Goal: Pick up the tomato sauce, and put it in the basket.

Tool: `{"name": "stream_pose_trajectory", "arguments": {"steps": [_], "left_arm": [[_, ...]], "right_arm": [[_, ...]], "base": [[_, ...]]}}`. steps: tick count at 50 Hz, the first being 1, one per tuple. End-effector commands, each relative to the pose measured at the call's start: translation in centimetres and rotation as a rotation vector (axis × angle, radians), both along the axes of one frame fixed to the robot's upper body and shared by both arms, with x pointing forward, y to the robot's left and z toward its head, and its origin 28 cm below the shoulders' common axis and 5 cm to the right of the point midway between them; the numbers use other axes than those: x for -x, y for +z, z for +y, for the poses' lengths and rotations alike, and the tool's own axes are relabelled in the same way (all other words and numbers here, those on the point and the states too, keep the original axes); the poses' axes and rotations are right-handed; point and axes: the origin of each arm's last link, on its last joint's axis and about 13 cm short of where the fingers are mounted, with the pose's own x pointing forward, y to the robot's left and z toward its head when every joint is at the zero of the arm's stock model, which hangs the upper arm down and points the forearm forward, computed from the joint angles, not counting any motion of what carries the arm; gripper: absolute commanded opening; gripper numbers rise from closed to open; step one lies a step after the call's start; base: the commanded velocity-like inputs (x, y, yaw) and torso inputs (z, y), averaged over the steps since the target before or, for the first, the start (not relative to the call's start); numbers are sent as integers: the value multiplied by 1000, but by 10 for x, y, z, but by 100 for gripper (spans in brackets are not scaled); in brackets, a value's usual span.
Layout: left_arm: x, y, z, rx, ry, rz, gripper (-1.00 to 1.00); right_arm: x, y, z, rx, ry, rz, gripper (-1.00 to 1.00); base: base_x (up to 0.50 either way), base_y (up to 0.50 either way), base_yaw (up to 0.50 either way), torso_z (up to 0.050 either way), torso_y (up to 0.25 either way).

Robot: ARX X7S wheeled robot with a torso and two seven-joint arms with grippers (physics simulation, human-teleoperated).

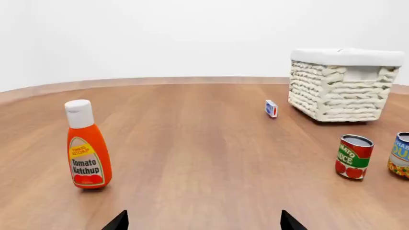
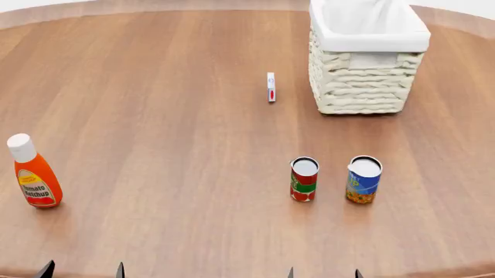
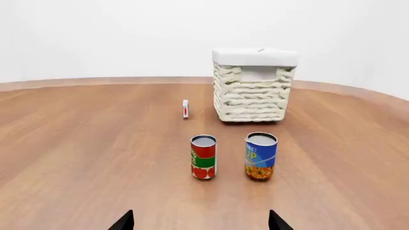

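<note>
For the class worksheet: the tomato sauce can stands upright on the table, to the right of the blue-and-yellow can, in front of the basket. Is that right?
Not quite. The tomato sauce stands to the left of the blue-and-yellow can, not the right, as the head view shows. The rest holds: it is upright on the table, in front of the basket.

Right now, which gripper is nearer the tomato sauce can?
Right. The right gripper sits at the near table edge almost straight in front of the tomato sauce; the left gripper is far off to the side, near the ketchup bottle.
</note>
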Motion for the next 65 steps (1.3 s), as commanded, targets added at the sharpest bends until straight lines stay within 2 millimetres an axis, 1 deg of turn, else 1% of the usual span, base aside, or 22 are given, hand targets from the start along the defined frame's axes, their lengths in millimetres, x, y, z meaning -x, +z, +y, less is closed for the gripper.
{"name": "stream_pose_trajectory", "arguments": {"steps": [1, 7, 13, 19, 21, 25, 28, 29, 31, 33, 36, 38, 41, 44, 45, 47, 54, 58, 61, 65], "left_arm": [[0, 0, 0, 0, 0, 0, 100], [1, 2, -1, -2, 1, -5, 100], [2, 7, -1, -7, 1, -24, 100], [7, 23, 0, -9, 3, -124, 100], [10, 32, 0, 13, -16, -191, 100], [16, 46, 1, 39, -17, -246, 100], [19, 58, 2, 34, -8, -298, 100], [19, 60, 3, 41, -8, -312, 100], [21, 64, 3, 15, -1, -341, 100], [24, 67, 3, 26, -4, -349, 100], [27, 73, 4, 46, -1, -376, 100], [31, 85, 5, 77, -10, -410, 100], [38, 98, 6, 58, -3, -489, 100], [43, 107, 6, 71, 3, -567, 100], [45, 109, 6, 99, -2, -584, 100], [47, 109, 7, 123, -4, -616, 100], [47, 109, 8, 110, 5, -610, 100], [50, 114, 9, 111, 15, -647, 100], [50, 114, 9, 116, 18, -649, 100], [52, 117, 9, 121, 23, -671, 100]], "right_arm": [[0, 0, 1, 0, 0, 0, 100], [0, 2, 0, 8, 6, -11, 100], [2, 9, 0, 7, 11, -37, 100], [7, 27, 1, 50, 10, -111, 100], [10, 33, 2, 72, 13, -127, 100], [17, 53, 4, 94, 26, -195, 100], [20, 60, 3, 103, 21, -222, 100], [21, 61, 4, 103, 22, -223, 100], [26, 71, 4, 95, 33, -261, 100], [29, 79, 5, 115, 30, -285, 100], [31, 84, 5, 126, 31, -308, 100], [33, 86, 5, 125, 29, -323, 100], [35, 90, 6, 158, 16, -360, 100], [42, 101, 7, 182, 10, -417, 100], [44, 105, 7, 189, 16, -439, 100], [46, 109, 8, 196, 22, -452, 100], [51, 113, 10, 217, 18, -500, 100], [55, 120, 10, 232, 14, -541, 100], [56, 120, 10, 230, 12, -545, 100], [59, 123, 10, 243, 2, -593, 100]], "base": [[0, 0, 0, 0, 0], [0, 0, 0, 0, 0], [0, 0, 0, 0, 0], [0, 0, 0, 0, 0], [0, 0, 0, 0, 0], [0, 0, 0, 0, 0], [0, 0, 0, 0, 0], [0, 0, 0, 0, 0], [0, 0, 0, 0, 0], [0, 0, 0, 0, 0], [0, 0, 0, 0, 0], [0, 0, 0, 0, 0], [0, 0, 0, 0, 0], [0, 0, 0, 0, 0], [0, 0, 0, 0, 0], [0, 0, 0, 0, 0], [0, 0, 0, 0, 0], [0, 0, 0, 0, 0], [0, 0, 0, 0, 0], [0, 0, 0, 0, 0]]}}
